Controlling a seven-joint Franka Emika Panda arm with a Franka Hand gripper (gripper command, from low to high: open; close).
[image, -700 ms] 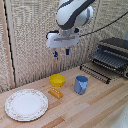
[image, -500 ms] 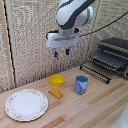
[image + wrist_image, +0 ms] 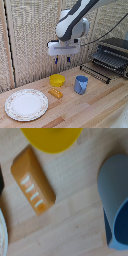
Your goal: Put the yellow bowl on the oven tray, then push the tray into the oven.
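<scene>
The grabber [image 3: 62, 60] hangs above the bench [image 3: 95, 107], jaws apart and holding nothing. The dish [image 3: 57, 80] sits on the bench almost directly below, with the block [image 3: 56, 93] at its 6 o'clock and the cup [image 3: 80, 84] at 3 o'clock. It looks empty; the cup's inside is not clearly shown. Judged light, rigid, smooth-walled and likely slippery; the rim is the best purchase. The sheet [image 3: 97, 71] projects from the oven [image 3: 113, 56], bare. The plate [image 3: 26, 104] is bare.
</scene>
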